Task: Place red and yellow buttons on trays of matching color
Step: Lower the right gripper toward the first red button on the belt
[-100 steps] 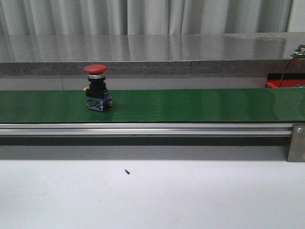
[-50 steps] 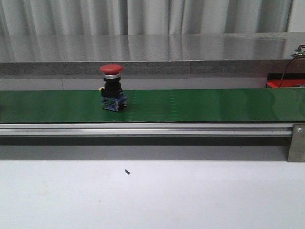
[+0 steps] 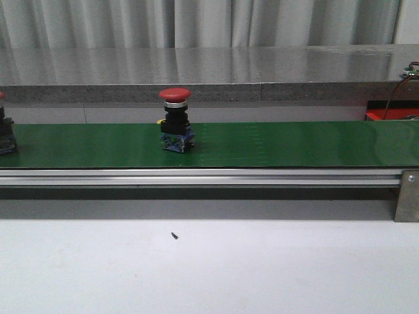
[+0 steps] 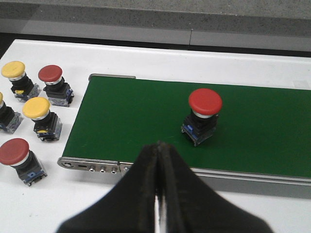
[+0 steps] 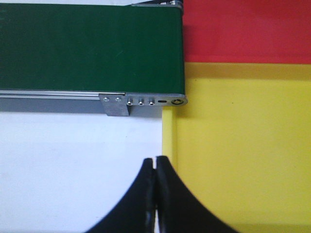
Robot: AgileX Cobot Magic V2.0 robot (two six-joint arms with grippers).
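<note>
A red button (image 3: 175,121) stands upright on the green belt (image 3: 275,144), left of centre in the front view. Another button (image 3: 5,134) shows partly at that view's left edge. In the left wrist view a red button (image 4: 204,116) stands on the belt (image 4: 131,121) near its end. My left gripper (image 4: 158,145) is shut and empty, hanging over the belt's rail. Several red and yellow buttons lie on the white table beside the belt, among them a yellow button (image 4: 39,116) and a red button (image 4: 17,158). My right gripper (image 5: 155,160) is shut and empty over the edge of the yellow tray (image 5: 243,160). Beyond it lies the red tray (image 5: 248,31).
The belt's aluminium rail (image 3: 196,175) runs along its near side, with a bracket (image 3: 407,195) at the right. A grey ledge (image 3: 209,91) lies behind the belt. A small dark speck (image 3: 175,235) sits on the white table in front.
The red button has ridden the belt to the right, from about a third across to left of centre. A second button has come into view at the left edge.
</note>
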